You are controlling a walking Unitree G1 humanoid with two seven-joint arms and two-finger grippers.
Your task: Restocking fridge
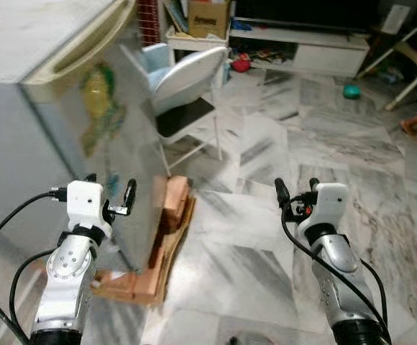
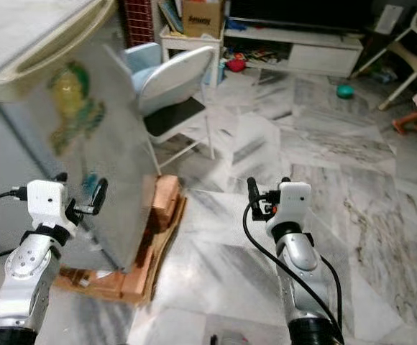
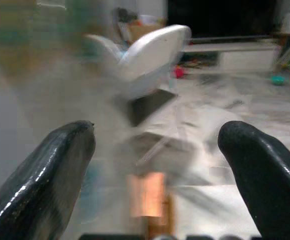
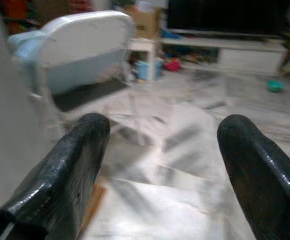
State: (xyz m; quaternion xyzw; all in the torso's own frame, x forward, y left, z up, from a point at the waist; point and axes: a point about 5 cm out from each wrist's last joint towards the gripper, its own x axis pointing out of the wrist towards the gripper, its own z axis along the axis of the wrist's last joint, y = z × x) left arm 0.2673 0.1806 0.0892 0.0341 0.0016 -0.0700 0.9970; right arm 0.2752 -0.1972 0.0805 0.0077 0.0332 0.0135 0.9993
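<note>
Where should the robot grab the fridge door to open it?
Probably at the long recessed handle along the top edge of the fridge door. It is a groove a finger can hook into from above, while the door face below is flat, with nothing to grip. The left pincer, open and close to the door, would have to rise to reach it.

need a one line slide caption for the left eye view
Both grippers open and empty: the left gripper raised beside the closed fridge on wooden blocks, the right gripper over marble floor.
</note>
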